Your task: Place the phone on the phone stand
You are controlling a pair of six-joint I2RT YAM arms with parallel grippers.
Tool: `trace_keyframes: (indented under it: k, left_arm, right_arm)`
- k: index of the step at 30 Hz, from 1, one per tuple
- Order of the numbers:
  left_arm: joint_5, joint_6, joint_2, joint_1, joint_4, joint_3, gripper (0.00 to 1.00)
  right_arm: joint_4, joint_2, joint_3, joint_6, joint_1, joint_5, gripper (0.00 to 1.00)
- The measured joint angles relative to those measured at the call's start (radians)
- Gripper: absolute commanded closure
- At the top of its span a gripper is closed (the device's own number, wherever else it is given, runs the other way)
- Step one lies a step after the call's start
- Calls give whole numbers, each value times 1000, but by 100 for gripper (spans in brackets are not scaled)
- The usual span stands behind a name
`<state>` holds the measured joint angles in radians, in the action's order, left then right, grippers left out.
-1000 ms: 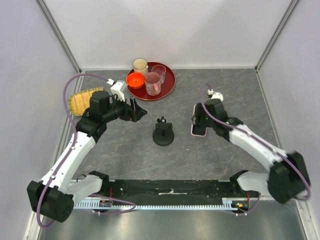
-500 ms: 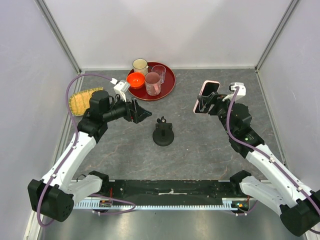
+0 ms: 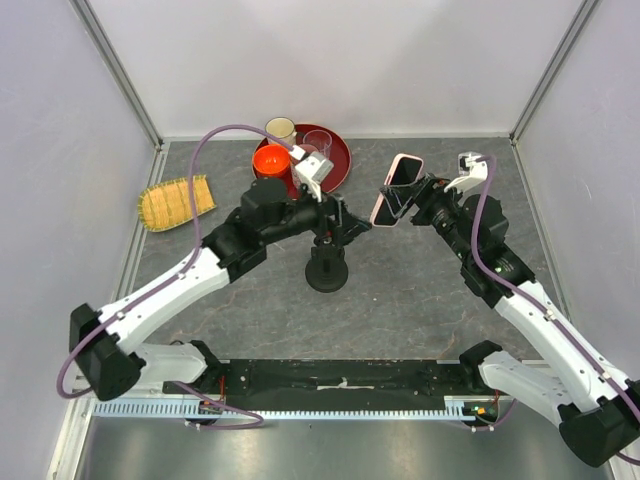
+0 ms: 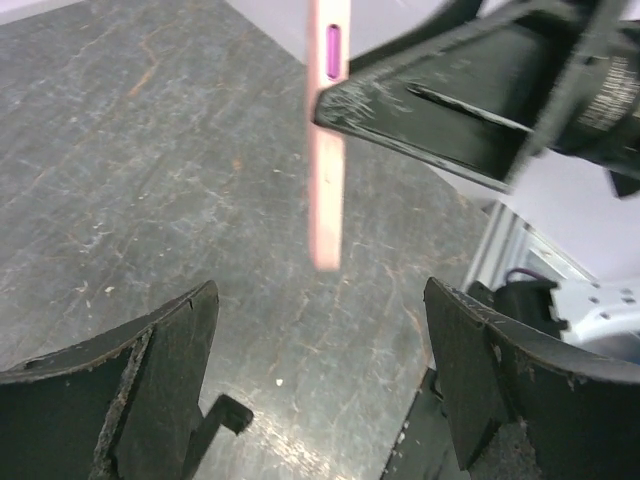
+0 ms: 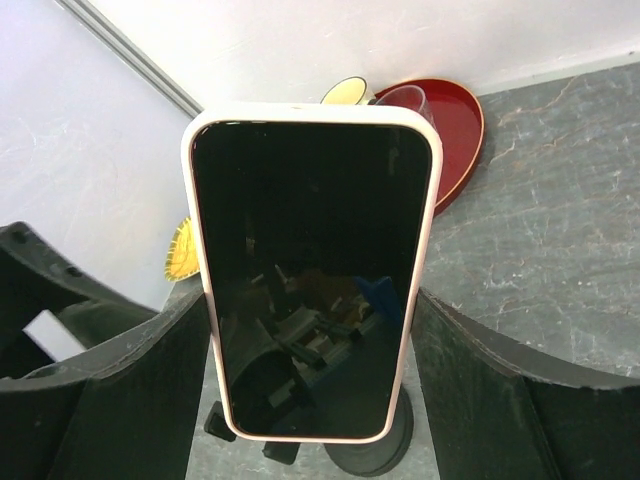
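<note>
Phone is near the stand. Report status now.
Right gripper shut on phone, held up in the air. Left gripper open, empty. Phone stand empty; left gripper hangs just above it, may block placement.

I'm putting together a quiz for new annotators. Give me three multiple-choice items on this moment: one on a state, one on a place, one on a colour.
1. The left gripper is near the phone stand. How are its jaws?
A) fully shut
B) clamped on the stand
C) wide open, nothing between them
2. Where is the phone?
A) lying flat beside the stand
B) lifted in the right gripper
C) in the left gripper
3. What colour is the phone's case?
A) pale pink
B) blue
C) green

Answers:
1 C: the left wrist view shows both fingers far apart.
2 B: the right gripper's fingers flank the phone, which is tilted up off the surface.
3 A: a pink rim runs around the black screen.
</note>
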<state>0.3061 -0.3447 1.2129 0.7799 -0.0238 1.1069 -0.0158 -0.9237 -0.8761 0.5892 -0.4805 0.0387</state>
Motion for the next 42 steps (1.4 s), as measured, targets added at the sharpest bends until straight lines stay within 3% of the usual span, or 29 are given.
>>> trace_keyframes:
  k: [4, 11, 15, 20, 25, 26, 27, 28, 29, 31, 32, 34, 35, 39, 42]
  left_arm:
    - [-94, 17, 84, 47, 3, 32, 12]
    - [-117, 20, 154, 77, 24, 82, 22]
    - [-104, 16, 190, 82, 49, 108, 35]
    - [-87, 8, 221, 82, 56, 122, 41]
    - [-76, -3, 236, 82, 57, 132, 59]
    - [-66, -7, 238, 82, 57, 136, 67]
    - [-58, -9, 240, 82, 57, 140, 85]
    - [-55, -13, 241, 85, 57, 144, 90]
    - [-43, -16, 243, 86, 55, 148, 94]
    - [-50, -8, 244, 88, 38, 157, 98]
    - [-49, -5, 244, 87, 32, 159, 98]
    - [-56, -2, 239, 86, 15, 159, 98]
    - [-61, 0, 233, 85, 2, 159, 98]
    - [-32, 6, 161, 45, -66, 126, 98]
    - [72, 4, 51, -81, -135, 61, 98]
  right_arm:
    - [44, 18, 0, 35, 0, -1, 100]
    - [87, 45, -5, 76, 0, 1, 100]
    - [94, 45, -10, 97, 0, 0, 100]
    - [100, 45, -13, 119, 0, -14, 100]
    - [103, 45, -18, 127, 0, -24, 98]
    - [103, 44, -19, 130, 0, -29, 94]
    - [103, 43, -19, 134, 1, -32, 90]
    - [103, 42, -19, 139, 1, -36, 84]
    - [103, 40, -19, 139, 2, -36, 67]
    - [109, 36, -23, 138, 5, -42, 49]
    - [110, 33, -25, 135, 6, -47, 32]
    - [131, 16, -44, 117, 7, -59, 17]
    - [148, 6, -57, 108, 6, -69, 3]
    - [229, -21, -144, 2, 1, -106, 2]
    - [262, -5, -193, -117, 1, -153, 2]
